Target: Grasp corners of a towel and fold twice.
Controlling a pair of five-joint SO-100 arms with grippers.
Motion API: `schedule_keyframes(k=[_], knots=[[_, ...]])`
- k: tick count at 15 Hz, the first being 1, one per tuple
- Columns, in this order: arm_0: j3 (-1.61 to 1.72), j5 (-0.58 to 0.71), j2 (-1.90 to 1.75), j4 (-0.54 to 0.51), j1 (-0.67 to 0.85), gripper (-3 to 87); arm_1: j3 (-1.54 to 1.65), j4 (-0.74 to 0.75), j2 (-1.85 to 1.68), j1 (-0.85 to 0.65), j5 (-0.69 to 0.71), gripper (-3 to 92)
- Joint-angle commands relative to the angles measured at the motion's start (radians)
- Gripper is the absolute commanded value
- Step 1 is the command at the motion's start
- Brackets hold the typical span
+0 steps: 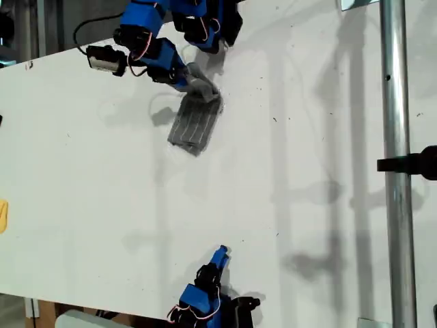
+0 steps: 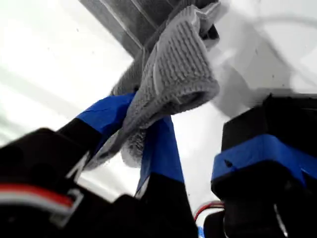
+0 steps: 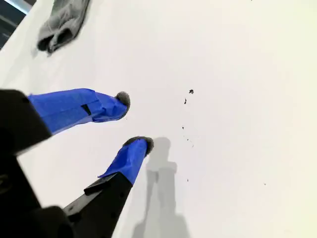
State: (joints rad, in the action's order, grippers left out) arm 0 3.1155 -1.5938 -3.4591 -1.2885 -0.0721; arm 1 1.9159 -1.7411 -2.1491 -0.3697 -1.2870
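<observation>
The flat white counter carries a grey cloth towel with thin white stripes, folded into a narrow strip, one end held up by a gripper at the far side in the exterior view. A small yellow object sits at that view's left edge.

White surface fills most of exterior view, few dark specks, soft shadows. Shiny metal pole runs vertically at exterior view's right, black clamp on it. Dark gap beyond far edge, light bright, even.
</observation>
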Motion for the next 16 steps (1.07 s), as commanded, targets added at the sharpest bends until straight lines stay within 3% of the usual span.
schedule_keyframes(k=[1,5,6,7,9,12,14,16], knots=[[0.006,-0.006,-0.009,-0.005,-0.012,12.1,-0.212,0.239,0.400,-0.017,0.112,-0.2],[0.006,-0.020,-0.009,-0.005,-0.029,12.1,-0.471,0.374,0.818,-0.044,0.172,-0.2],[0.006,-0.017,-0.009,-0.005,-0.028,12.1,-0.472,0.397,0.822,-0.041,0.170,7.4],[0.006,-0.015,-0.009,-0.005,-0.026,12.3,-0.472,0.414,0.788,-0.041,0.170,35.3],[0.006,-0.014,-0.011,-0.005,-0.018,12.1,-0.449,0.528,0.551,-0.071,0.247,40.7],[0.006,0.040,-0.011,-0.003,0.009,16.0,-0.330,0.696,0.040,-0.207,0.357,18.9],[0.006,0.160,-0.011,-0.003,0.052,15.7,-0.153,0.660,-0.219,-0.290,0.348,4.5],[0.006,0.264,-0.011,-0.003,0.077,15.5,0.242,0.626,-0.552,-0.307,0.270,-0.3]])
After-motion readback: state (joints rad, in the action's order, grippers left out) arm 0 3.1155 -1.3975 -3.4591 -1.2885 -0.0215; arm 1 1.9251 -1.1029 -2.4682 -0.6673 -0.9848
